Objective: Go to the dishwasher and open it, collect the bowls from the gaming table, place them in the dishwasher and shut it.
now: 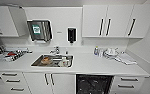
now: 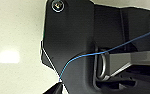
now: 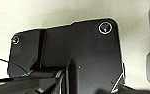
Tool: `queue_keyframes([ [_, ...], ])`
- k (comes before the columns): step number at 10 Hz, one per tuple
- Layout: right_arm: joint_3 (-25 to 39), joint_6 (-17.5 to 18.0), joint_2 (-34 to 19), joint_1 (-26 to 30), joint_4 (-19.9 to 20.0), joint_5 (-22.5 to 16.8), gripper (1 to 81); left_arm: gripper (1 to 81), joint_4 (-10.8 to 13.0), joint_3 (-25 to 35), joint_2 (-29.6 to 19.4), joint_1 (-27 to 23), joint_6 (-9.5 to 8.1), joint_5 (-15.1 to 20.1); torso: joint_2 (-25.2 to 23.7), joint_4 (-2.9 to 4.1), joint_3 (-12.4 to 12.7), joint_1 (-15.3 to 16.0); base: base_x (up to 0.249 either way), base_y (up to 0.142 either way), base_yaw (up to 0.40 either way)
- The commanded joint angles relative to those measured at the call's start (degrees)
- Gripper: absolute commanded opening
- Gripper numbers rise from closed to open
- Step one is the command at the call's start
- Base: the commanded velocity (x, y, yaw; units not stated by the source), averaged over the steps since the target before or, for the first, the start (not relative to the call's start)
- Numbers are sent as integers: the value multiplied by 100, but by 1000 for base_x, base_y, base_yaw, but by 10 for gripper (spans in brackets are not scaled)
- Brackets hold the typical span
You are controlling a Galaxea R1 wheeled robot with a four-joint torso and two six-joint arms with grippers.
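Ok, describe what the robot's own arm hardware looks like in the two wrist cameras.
In the left wrist view, a wide black plate carries a round silver screw fitting at its corner. A thin blue cable crosses it, and a grey metal loop sits beside a grey bar. In the right wrist view, a similar black plate has round fittings at its corners.
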Motion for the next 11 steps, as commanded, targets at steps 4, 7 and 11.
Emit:
queue_keyframes([
  [4,-7,-16,51,183,-129,-545,811,811,436,645,-355,-482,63,307,0,0,0,0,0,0,0],
  [7,45,-7,86,183,-103,-589,811,811,419,645,-320,-500,46,315,0,0,0,0,0,0,0],
  [11,-33,-25,157,16,261,-563,811,811,375,636,-347,-500,28,351,0,0,0,-2,0,0,0],
])
